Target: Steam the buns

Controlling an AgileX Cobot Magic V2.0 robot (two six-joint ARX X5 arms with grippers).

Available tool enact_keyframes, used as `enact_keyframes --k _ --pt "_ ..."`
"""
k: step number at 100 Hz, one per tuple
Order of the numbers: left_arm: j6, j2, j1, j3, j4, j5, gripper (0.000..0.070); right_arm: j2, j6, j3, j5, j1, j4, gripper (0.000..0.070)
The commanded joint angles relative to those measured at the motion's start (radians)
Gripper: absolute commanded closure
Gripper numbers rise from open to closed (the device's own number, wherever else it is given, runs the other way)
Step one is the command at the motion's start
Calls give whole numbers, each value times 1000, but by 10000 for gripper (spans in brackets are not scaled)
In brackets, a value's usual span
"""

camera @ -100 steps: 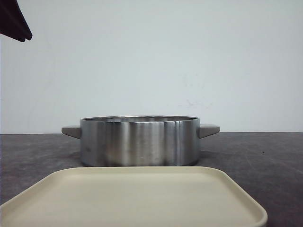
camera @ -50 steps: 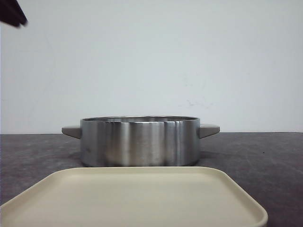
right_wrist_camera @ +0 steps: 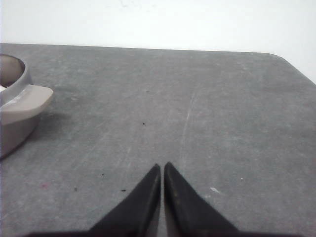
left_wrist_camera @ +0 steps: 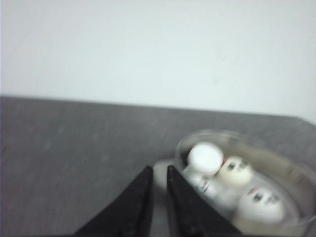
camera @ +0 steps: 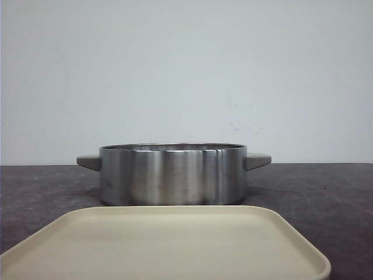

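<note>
Several white panda-faced buns (left_wrist_camera: 236, 170) lie together inside the steel pot (left_wrist_camera: 298, 174) in the blurred left wrist view; one (left_wrist_camera: 205, 158) shows only its plain white back. In the front view the pot (camera: 172, 175) stands mid-table and its wall hides the buns. My left gripper (left_wrist_camera: 159, 169) is held up to the side of the pot's near handle, its jaws almost together and empty. My right gripper (right_wrist_camera: 162, 165) is shut and empty over bare table, well away from the pot's other handle (right_wrist_camera: 27, 98). Neither gripper shows in the front view.
A beige square tray (camera: 163, 245) with nothing on it lies in front of the pot at the near table edge. The table is dark grey, with a white wall behind it. The table's far corner (right_wrist_camera: 276, 57) shows in the right wrist view.
A dark arm tip at the front view's top left corner has moved up and left, out of view. The pot and tray have not moved.
</note>
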Motion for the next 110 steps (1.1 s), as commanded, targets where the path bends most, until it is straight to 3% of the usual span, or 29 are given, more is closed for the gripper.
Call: enact_keyframes --k 1,17,37,61,88,110 --pt "8 -22 19 -47 26 17 700 -3 4 -3 0 0 9 694" --pt "38 -53 85 -124 23 16 700 -3 4 -3 0 0 9 694" --pt "154 -74 115 -131 -14 -7 700 -3 4 -3 0 0 9 694" --pt "145 -85 151 -172 -23 -39 700 -3 4 -3 0 0 9 694" --pt "187 -85 201 -172 -63 -94 700 -3 4 -3 0 0 9 694" --pt "171 -85 234 -171 -58 -81 700 -3 4 -3 1 0 9 694"
